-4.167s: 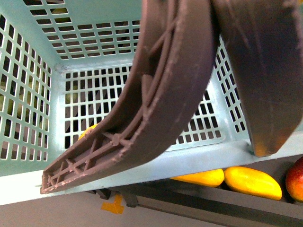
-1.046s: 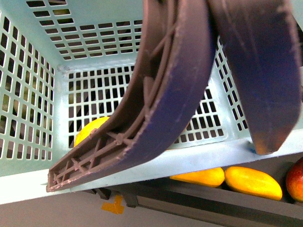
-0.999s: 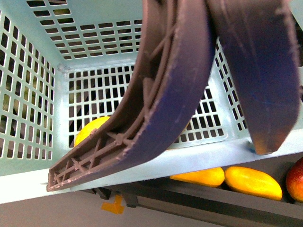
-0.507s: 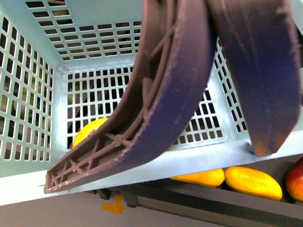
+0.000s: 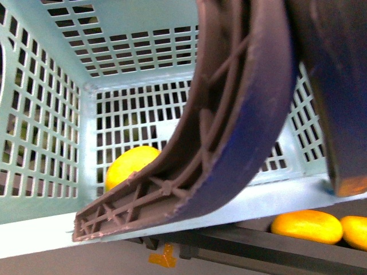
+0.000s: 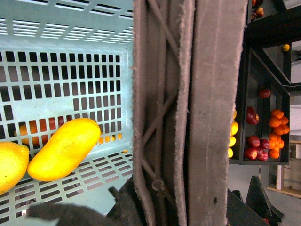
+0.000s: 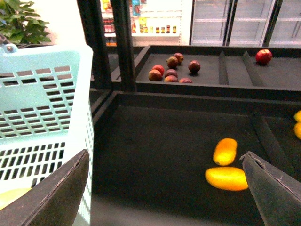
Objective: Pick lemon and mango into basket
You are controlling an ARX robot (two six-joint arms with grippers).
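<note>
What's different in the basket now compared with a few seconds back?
A yellow fruit has come into plain sight on the basket floor; 4.2 seconds ago only a sliver showed. The brown handles and basket sit further right in the front view. The mangoes on the shelf stayed put.

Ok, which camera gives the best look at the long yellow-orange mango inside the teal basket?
Left wrist view: the long yellow-orange mango lies whole on the teal slotted basket floor. The front and right wrist views don't clearly show it.
</note>
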